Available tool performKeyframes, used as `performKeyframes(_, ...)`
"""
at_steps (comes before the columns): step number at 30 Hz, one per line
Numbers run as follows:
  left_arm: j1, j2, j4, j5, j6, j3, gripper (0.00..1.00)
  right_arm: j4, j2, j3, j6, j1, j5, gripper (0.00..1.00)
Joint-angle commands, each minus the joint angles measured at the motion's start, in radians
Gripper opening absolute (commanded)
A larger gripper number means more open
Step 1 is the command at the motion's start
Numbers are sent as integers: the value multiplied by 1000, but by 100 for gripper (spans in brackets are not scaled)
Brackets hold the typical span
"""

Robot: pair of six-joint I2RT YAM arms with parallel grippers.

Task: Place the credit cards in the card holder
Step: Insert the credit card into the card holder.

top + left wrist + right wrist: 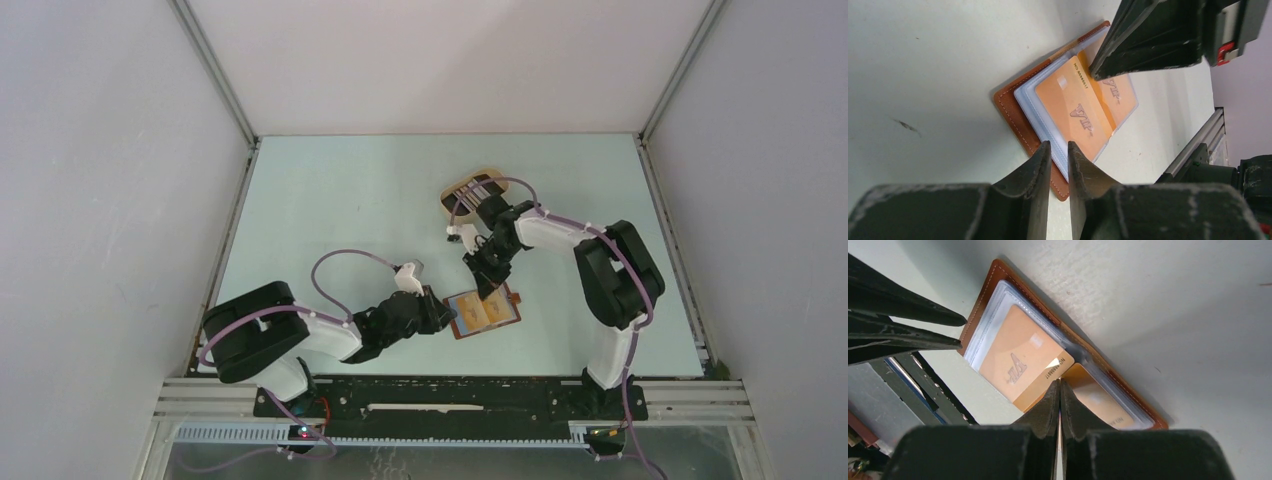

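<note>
I am observing the card holder (pixel 484 312) lying open and flat close to the worktop's near edge, about midway along it, with clear plastic sleeves showing on both pages. I am counting one holder and two orange credit cards, one in the sleeve nearer the left hand (pixel 1015 357) and one in the other page (pixel 1098 400). A tray (pixel 482 174) is sitting toward the far edge, carrying dark and pale strips that may be more cards; they are too small for me to count. The left hand (pixel 1059 150) is sitting at the holder's outer edge with its fingers narrowly parted, and I cannot tell whether it is nipping the leather or only resting there. The right hand (pixel 1059 385) is standing over the centre fold with its fingers pressed together at the corner of the nearer card; whether a card edge is caught between them I cannot tell. I am judging the cards to be light, stiff, thin and slick, best taken by a short edge or corner. The holder looks soft and light, so it is likely to slide or fold unless pinned at its outer edge, and the sleeves look limp.
</note>
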Motion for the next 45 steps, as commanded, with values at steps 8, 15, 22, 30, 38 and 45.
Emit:
performKeyframes(8,-5,36,13,22,25,10,25,-9,70,22,17,54,-12,7)
performKeyframes(15,-5,24,16,24,29,6,25,-16,89,40,31,63,-52,8)
performKeyframes(22,-5,-95,47,38,38,-56,25,-32,35,40,-11,62,-40,10)
performKeyframes(30,-6,-288,-2,89,24,-94,27,-41,4,40,-32,62,-44,11)
performKeyframes(38,-5,-189,95,112,-50,-102,34,-32,54,40,-4,62,-9,11)
performKeyframes(45,-5,-18,245,133,-90,-83,34,-35,101,47,8,64,-6,10)
